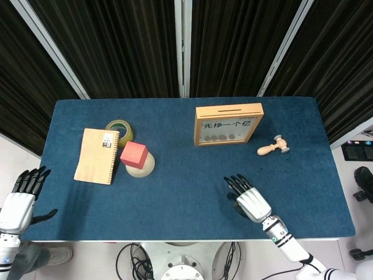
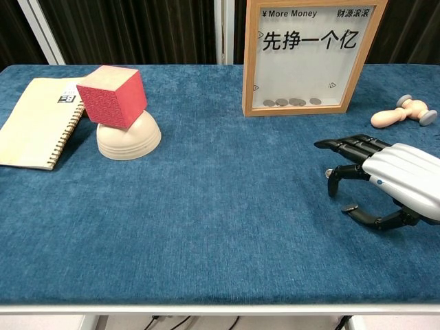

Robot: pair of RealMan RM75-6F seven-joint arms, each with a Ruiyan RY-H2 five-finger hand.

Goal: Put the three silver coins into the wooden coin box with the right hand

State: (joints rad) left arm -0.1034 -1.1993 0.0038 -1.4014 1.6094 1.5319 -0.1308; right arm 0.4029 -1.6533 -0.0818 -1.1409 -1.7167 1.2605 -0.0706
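I am hovering the right hand [image 2: 385, 185], fingers curled downward over a silver coin [image 2: 330, 172], grip uncertain; next I am pinching it for the wooden-framed coin box [image 2: 309, 55].

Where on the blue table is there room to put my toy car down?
The big bare patch is the middle of the table, between the bowl with the red cube and the right robot hand. It's crowded on the left by the notebook and tape roll.
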